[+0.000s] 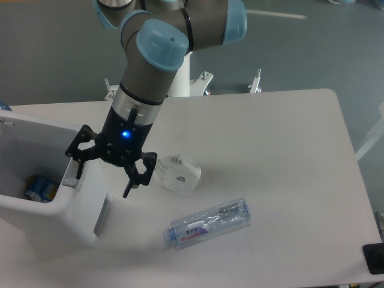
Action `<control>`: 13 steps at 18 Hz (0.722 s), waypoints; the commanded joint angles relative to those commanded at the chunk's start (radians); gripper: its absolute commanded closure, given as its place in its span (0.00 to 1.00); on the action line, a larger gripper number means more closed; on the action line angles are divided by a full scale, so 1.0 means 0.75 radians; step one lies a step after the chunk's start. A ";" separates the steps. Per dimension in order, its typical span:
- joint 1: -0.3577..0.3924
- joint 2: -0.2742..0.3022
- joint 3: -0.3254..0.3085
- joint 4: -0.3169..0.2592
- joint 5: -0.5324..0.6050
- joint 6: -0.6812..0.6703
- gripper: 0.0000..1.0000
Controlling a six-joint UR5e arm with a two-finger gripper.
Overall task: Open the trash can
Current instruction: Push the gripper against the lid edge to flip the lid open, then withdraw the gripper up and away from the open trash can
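The trash can (75, 210) is a large white boxy bin at the table's left edge, partly cut off by the frame. Its top stands open and I see into it. A narrow white rim runs (36, 123) along its far side. A grey latch tab (102, 217) sits on the right wall. My gripper (103, 183) is open and empty, hanging over the bin's right rim. One finger (78, 171) is over the rim and the other (133, 180) is outside it.
A blue and yellow pack (42, 187) lies inside the bin. A small white object (175, 174) lies just right of the gripper. A clear plastic bottle (210, 222) lies on its side on the white table (282, 156). A black item (375, 258) sits at the lower right corner.
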 joint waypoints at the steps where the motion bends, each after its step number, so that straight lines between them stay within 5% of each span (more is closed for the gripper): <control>1: 0.000 0.006 0.004 0.000 0.000 -0.010 0.00; 4: 0.006 0.016 0.004 0.000 0.004 -0.012 0.00; 9: 0.159 0.008 0.055 0.000 0.406 0.167 0.00; 13: 0.317 -0.090 0.057 0.002 0.519 0.355 0.00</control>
